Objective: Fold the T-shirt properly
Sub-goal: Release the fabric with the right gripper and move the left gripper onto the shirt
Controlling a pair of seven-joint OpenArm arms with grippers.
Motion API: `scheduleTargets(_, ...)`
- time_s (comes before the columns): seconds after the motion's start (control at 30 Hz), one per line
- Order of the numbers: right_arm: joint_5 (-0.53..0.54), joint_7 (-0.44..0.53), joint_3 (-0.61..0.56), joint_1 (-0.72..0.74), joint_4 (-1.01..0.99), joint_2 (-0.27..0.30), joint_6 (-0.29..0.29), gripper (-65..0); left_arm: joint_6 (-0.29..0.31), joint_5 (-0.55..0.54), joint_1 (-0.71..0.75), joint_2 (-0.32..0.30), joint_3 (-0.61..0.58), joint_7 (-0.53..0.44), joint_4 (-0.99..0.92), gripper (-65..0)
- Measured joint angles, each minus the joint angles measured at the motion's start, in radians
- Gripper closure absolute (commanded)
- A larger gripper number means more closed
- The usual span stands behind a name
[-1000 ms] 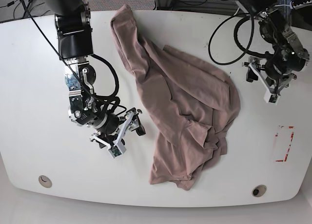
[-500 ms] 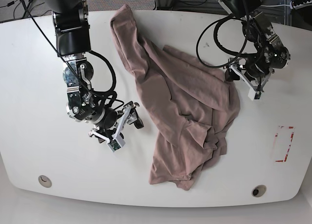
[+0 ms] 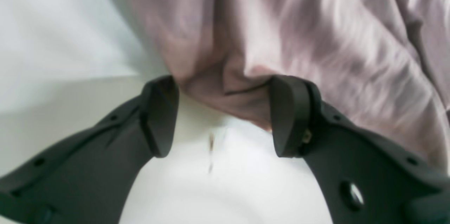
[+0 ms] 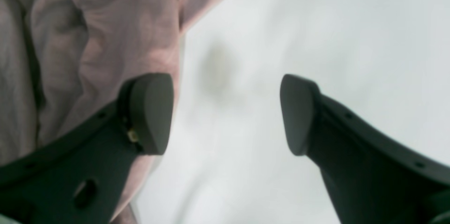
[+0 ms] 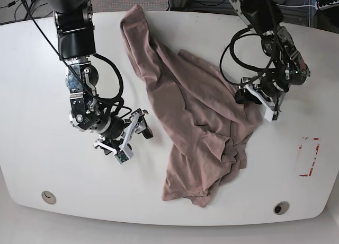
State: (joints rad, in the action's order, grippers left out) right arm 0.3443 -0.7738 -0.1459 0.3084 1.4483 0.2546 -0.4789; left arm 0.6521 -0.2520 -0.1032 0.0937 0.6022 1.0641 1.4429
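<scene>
On the left of the base view, the right gripper (image 5: 132, 135) hangs low over the white worktop (image 5: 32, 95), its jaws spread wide and grasping nothing. Its wrist view shows one finger overlapping the cloth's edge and the other over bare worktop, so it seems lined up to straddle that edge, though whether the finger touches the cloth is not clear.

In the middle lies the T-shirt (image 5: 196, 116), a dusty pink-brown heap crumpled and twisted on the worktop: a long bunched strip runs toward the far edge, a broader wrinkled spread fills the centre, and a rumpled end points to the near edge. Nothing about it is flat or squared, so I judge the folding proper has not begun; the cloth first needs spreading out.

On the right, the left gripper (image 5: 255, 99) sits at the T-shirt's right-hand border, also released and wide. Its wrist view shows a rounded fold of fabric (image 3: 228, 87) lying just between the two fingers (image 3: 160, 115), with bare worktop below, which suggests it is placed to pinch that edge. Farther right, a red outlined marking (image 5: 308, 156) sits on the worktop, well apart from the cloth.
</scene>
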Motion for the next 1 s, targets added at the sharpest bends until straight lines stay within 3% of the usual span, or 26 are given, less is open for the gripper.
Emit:
scheduleTargets(0.2,-0.008,0.000,0.002,0.012,-0.006,0.005,0.000,-44.5,0.000,-0.002,-0.027,0.002,-0.006,-0.004,-0.039,-36.5)
scheduleTargets(0.37,-0.006,-0.002,0.002,0.069,-0.067,0.001,0.000,-44.5,-0.001,-0.006,-0.020,0.000,-0.031,-0.010,-0.041,-12.2)
scheduleTargets(0.47,-0.007,0.023,0.002,0.111,-0.123,0.000,0.003,-44.5,-0.001,0.001,-0.015,0.001,-0.045,0.000,-0.046,-2.1)
scheduleTargets(0.77,-0.008,0.159,0.004,0.212,-0.323,-0.025,0.008,-44.5,0.000,-0.020,0.018,-0.003,-0.053,-0.013,-0.039,-1.3)
scheduleTargets(1.0,0.000,0.293,0.002,0.254,-0.439,-0.058,0.004,-44.5,0.035,-0.031,0.079,-0.057,-0.107,0.038,0.046,-1.1)
